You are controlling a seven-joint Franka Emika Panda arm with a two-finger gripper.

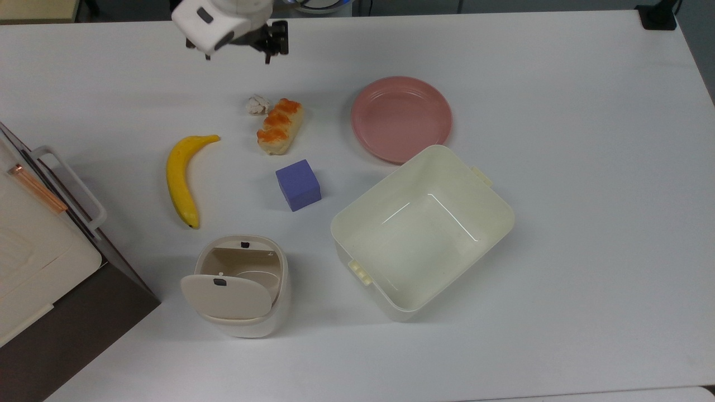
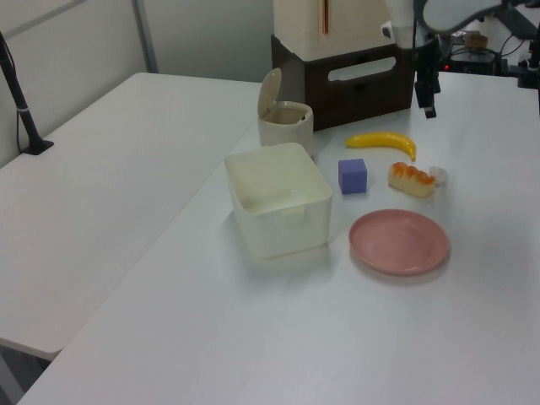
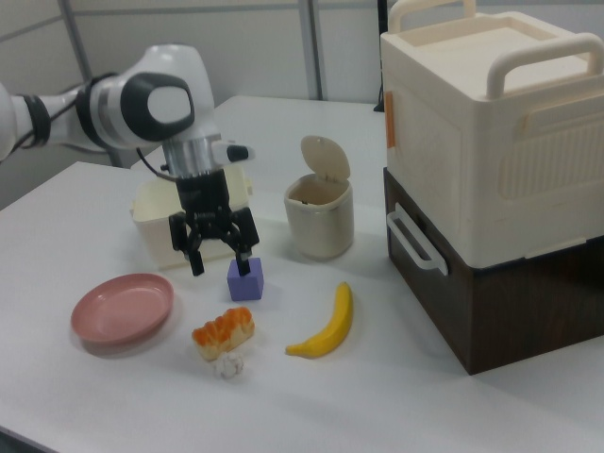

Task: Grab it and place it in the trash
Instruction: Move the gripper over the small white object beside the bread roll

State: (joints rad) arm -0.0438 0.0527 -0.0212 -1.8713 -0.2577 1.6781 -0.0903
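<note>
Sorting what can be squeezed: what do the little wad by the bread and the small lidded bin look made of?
The small crumpled off-white wad looks like paper: lumpy, creased, matte. The small cream rounded bin with a flap lid looks like smooth moulded plastic, probably rigid, with a faint sheen.

Arm cut off by the top view's upper edge, stacked storage boxes cut by the top view's left edge and the left view's top, paper wad partly hidden behind bread roll, tub partly hidden behind the jaws.
</note>
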